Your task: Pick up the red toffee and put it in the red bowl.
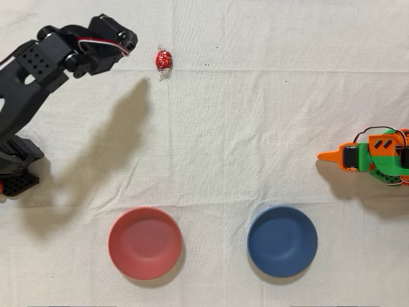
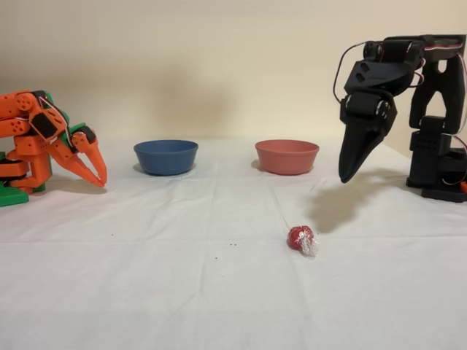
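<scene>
— While the black arm's gripper (image 2: pixel 346 175) hangs above the counter (image 2: pixel 182 292) in the fixed view, how do its jaws stand?
— Closed to a point, holding nothing.
— And the red toffee (image 1: pixel 164 60)?
— Lying on the cloth, near the gripper but apart from it, well away from the red bowl (image 1: pixel 145 243), which sits beside the blue bowl (image 1: pixel 282 241).

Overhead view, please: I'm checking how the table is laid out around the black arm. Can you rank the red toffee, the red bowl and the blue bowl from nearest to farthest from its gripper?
From the black gripper at upper left:
1. The red toffee, just to its right.
2. The red bowl, along the bottom edge, left of centre.
3. The blue bowl, along the bottom edge, further right.
</scene>
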